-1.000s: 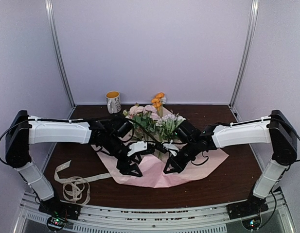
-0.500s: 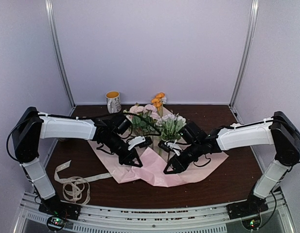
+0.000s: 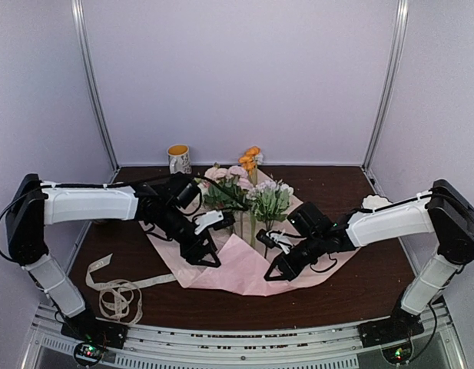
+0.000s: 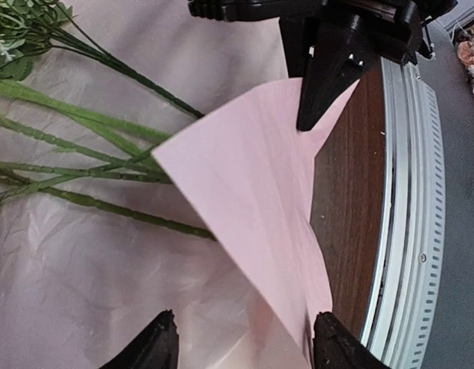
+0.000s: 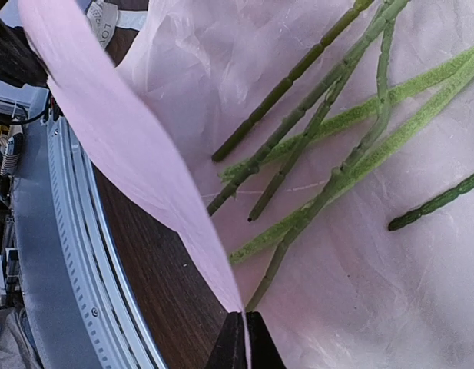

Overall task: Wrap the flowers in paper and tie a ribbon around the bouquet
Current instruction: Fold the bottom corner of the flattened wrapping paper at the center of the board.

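Since a second ago the near flap of the paper (image 3: 244, 273) has lifted; the sheet lies mid-tabletop (image 3: 375, 284) under the flowers (image 3: 256, 196), blooms toward 12 o'clock. The right end effector (image 5: 240, 338) pinches the flap's edge at 5 o'clock. The left end effector (image 4: 244, 330) stands spread astride it at 8 o'clock, with the ribbon (image 3: 114, 288) further out.

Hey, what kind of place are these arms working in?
Likely a lab test booth, not a flower shop: plain lilac walls with metal posts, a left arm and right arm bolted to an aluminium rail, and a small dark table.
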### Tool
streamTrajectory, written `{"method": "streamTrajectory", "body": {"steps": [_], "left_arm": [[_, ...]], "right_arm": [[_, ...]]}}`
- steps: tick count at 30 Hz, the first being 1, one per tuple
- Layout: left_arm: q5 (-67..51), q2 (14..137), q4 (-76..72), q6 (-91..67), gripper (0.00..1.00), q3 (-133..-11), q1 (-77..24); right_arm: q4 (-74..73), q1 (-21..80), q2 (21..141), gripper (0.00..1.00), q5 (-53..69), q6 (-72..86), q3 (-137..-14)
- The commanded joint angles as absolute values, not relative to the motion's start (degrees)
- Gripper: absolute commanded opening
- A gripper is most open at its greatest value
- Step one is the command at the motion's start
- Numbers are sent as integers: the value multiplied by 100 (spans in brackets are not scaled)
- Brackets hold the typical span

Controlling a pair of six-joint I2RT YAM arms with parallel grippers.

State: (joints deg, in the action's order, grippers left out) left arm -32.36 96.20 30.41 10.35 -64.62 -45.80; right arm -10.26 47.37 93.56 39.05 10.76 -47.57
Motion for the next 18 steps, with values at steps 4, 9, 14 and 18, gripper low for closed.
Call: {"method": "streamTrajectory", "body": {"steps": [4, 9, 14, 18], "left_arm": [[-2305, 8813, 3413, 394, 60, -6336, -3953], [-3285, 9973, 2827, 338, 51, -6870, -3795], [-3672, 10848, 3793, 1300, 49, -7315, -4387], [-3863, 11033, 4487, 1798, 48, -7607, -4387]], "right_arm": [[-568, 4696, 9082, 0, 4085, 1269, -4403], [-493, 4695, 9099, 0, 4107, 1358, -4331], [-129, 4724, 8874, 0, 4069, 1527, -4176], [-31, 4736, 8783, 0, 4052, 1653, -4088]]}}
